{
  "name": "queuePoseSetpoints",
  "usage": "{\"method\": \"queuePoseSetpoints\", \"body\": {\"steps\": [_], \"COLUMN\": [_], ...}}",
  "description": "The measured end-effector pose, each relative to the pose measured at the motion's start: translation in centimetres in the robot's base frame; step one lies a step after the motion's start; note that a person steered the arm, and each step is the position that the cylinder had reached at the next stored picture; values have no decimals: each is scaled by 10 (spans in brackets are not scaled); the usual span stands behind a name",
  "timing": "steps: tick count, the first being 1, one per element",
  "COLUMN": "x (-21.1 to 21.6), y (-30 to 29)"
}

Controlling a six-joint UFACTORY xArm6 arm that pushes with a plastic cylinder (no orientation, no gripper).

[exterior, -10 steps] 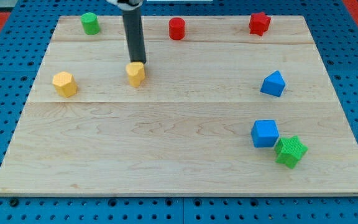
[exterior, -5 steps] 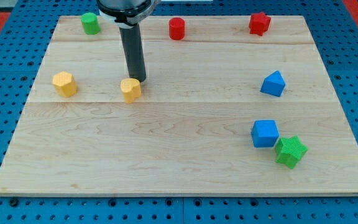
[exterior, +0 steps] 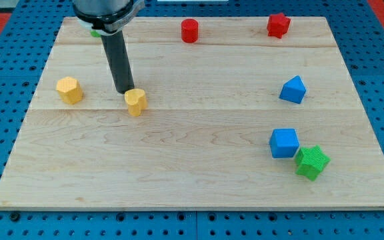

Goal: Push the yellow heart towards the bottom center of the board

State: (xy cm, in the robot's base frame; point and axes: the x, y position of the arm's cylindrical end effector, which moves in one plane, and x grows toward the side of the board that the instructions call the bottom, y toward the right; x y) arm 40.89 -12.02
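Note:
The yellow heart (exterior: 135, 102) lies on the wooden board (exterior: 199, 167), left of centre and above the middle. My tip (exterior: 124, 91) is at the heart's upper left edge, touching or nearly touching it. The dark rod rises from there toward the view's top left. A second yellow block (exterior: 69, 89), roughly hexagonal, sits further left.
A green cylinder (exterior: 96, 31) at the top left is mostly hidden behind the arm. A red cylinder (exterior: 190, 31) and red star (exterior: 278, 25) sit along the top. A blue wedge (exterior: 293, 89), blue cube (exterior: 284, 143) and green star (exterior: 311, 162) are on the right.
My tip has moved left and down. The yellow heart has slid down and a little left on the board, by a short distance.

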Motion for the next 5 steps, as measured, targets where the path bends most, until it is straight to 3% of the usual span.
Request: {"method": "queuePoseSetpoints", "body": {"steps": [1,2,3,4,5], "x": [45,60,26,54,93], "y": [18,67,95,119,102]}}
